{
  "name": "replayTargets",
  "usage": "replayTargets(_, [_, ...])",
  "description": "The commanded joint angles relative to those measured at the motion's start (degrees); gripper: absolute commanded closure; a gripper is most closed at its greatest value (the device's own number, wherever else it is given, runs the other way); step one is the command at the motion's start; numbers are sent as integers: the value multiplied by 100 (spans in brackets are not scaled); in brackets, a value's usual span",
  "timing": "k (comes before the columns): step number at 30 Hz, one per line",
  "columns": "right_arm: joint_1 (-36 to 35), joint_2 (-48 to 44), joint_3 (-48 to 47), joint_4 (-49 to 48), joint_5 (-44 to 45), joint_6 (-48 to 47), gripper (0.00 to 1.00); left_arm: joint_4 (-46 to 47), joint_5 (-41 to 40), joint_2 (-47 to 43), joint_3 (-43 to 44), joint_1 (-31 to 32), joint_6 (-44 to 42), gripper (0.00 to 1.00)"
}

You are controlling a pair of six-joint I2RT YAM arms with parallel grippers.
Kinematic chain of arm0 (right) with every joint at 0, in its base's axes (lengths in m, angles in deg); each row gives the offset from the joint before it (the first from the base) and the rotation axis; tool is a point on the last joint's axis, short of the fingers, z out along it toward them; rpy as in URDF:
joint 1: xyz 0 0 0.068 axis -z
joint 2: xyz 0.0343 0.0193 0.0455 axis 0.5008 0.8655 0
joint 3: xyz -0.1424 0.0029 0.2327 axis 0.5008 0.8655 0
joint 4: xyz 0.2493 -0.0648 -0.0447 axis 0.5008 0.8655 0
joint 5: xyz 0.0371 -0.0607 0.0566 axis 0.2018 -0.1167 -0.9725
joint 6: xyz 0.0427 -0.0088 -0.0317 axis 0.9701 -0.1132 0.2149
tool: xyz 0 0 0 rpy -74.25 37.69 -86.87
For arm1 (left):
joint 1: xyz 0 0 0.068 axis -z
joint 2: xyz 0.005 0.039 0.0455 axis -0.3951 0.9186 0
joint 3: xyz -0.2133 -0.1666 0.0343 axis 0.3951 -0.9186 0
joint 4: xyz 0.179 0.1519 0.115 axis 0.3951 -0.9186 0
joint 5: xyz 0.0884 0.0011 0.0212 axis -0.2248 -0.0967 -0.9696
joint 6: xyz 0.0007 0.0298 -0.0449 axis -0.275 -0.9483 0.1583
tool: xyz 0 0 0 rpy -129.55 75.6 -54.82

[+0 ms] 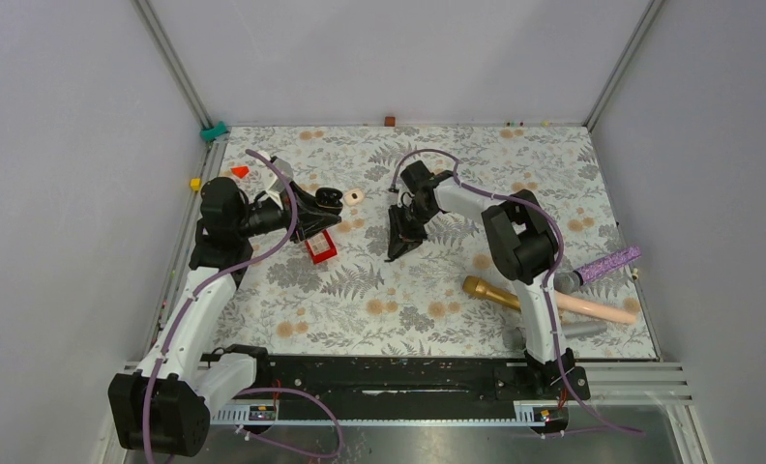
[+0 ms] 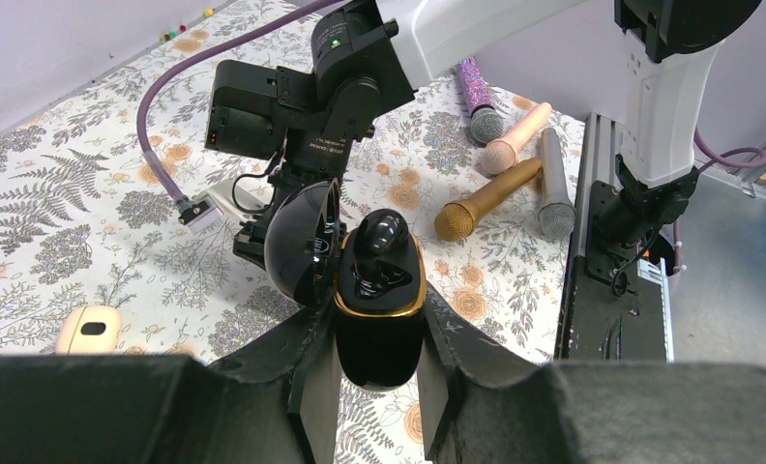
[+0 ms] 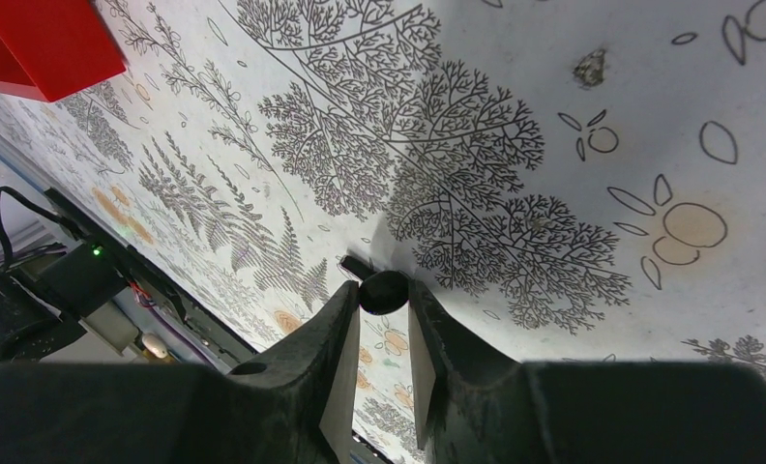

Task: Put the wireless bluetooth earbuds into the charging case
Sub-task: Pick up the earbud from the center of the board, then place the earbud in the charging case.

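From above, the left gripper (image 1: 323, 205) holds the glossy black gold-rimmed charging case (image 1: 329, 197); its wrist view shows fingers clamped on the open shell, one seated black earbud (image 2: 381, 232) inside; the right wrist view shows the right gripper (image 3: 379, 300) pinching the tiny loose black earbud (image 3: 384, 289) on the floral tablecloth (image 3: 515, 145), which is probably light, smooth and apt to slip unless held across its rounded sides.
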State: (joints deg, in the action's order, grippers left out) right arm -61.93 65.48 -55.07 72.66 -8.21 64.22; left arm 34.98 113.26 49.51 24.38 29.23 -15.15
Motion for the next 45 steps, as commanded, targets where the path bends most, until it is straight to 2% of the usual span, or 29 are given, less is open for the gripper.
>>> replayTargets(1, [6,-268,74,-123,-108,60,72,328,-79,-126,-25,16,-75,83])
replayTargets(8, [7,-895,-55,-162,-147,-409,73,328,-147,-141,-69,15,-63,83])
replayTargets(12, [7,-1336,-117,-133,-21,-1051,73,349,-146,-49,-106,28,-8,83])
replayTargets(18, [7,-2414,137,-171,470,-2324,74,353,-136,192,-111,132,66,83])
replayTargets(26, [-14,-4100,762,-519,753,-3482,74,9,-131,711,66,524,-88,83])
replayTargets(32, [-429,-5312,1155,-749,1150,-4371,74,-654,73,1350,445,1023,-444,83])
replayTargets(38, [-1208,-5695,1344,-710,1917,-5038,74,-1332,726,1993,966,1347,-657,84])
replayTargets(45, [-1992,-5668,1400,-685,2539,-5551,74,-3072,1431,2383,1630,1850,-2143,84])
